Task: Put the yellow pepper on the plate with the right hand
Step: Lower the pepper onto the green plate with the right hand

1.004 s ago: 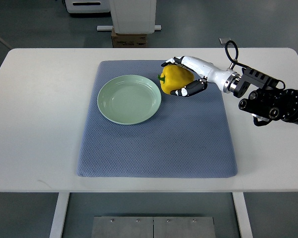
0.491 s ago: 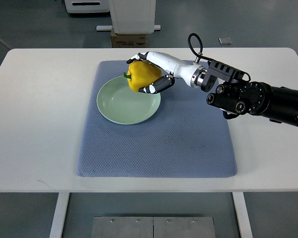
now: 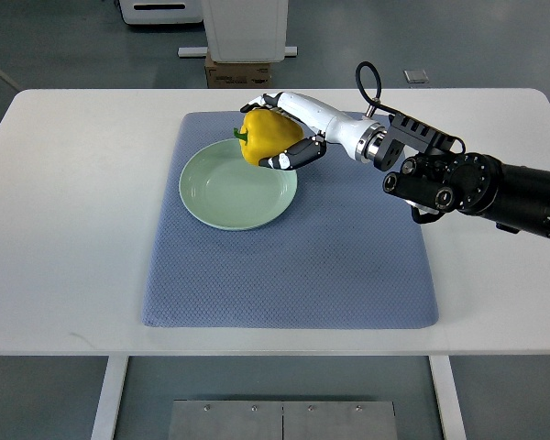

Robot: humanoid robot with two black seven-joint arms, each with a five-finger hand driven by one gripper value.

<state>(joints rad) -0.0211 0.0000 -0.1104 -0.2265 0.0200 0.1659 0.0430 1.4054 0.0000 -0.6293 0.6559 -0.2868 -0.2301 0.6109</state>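
1. Right hand (image 3: 282,128): white and black fingers (image 3: 291,158) are wrapped around the yellow pepper (image 3: 267,136), clamped on it from the far side and the near side; its arm enters from the picture's right edge.
2. Yellow pepper: held in the hand over the far right part of the plate (image 3: 222,197), its green stem (image 3: 242,135) pointing left. Whether its underside touches the rim cannot be told from this steep view.
3. Plate: pale green, round, lying on the far left part of the blue-grey mat (image 3: 293,275); its inside is bare apart from the overlap with the pepper.
4. Mat: spread on the middle of the white counter (image 3: 64,229).
5. Forearm and black wrist housing (image 3: 458,179): they stretch over the mat's far right corner, with a black cable loop (image 3: 367,78) rising above the wrist.
6. Surroundings: beyond the counter's far edge stand a white pedestal (image 3: 247,27) and a cardboard box (image 3: 238,71), well apart from the plate. A small grey tag (image 3: 416,76) lies on the floor beyond the counter.
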